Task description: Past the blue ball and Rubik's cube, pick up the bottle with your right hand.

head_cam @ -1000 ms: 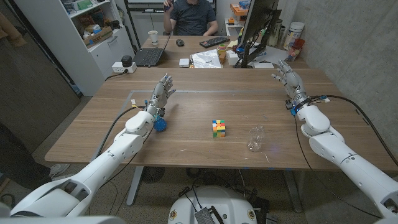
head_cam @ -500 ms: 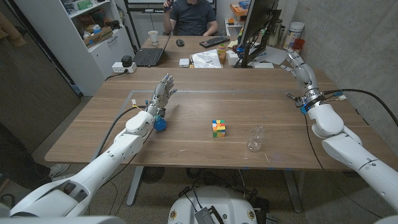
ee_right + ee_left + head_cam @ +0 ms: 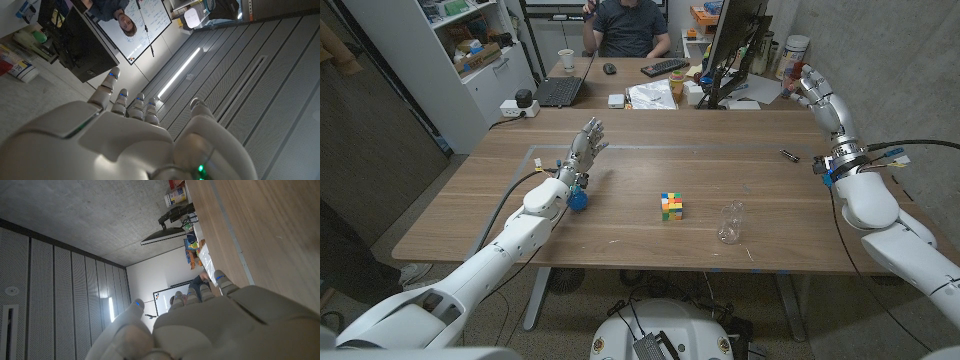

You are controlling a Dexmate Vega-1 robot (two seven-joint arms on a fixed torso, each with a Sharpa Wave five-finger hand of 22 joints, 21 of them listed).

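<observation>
A clear bottle stood upright on the wooden desk, well apart from the right hand, which was raised over the desk's far right edge, fingers spread, holding nothing. The Rubik's cube sat just beside the bottle. The blue ball lay close under the left hand, also spread and empty.

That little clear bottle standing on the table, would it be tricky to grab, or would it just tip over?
The bottle looks clear and seemingly empty, so it is probably light and easily nudged. It stands upright and looks narrow, so a sideways bump would likely tip it, and it might then roll. Its smooth surface may be slippery.
</observation>
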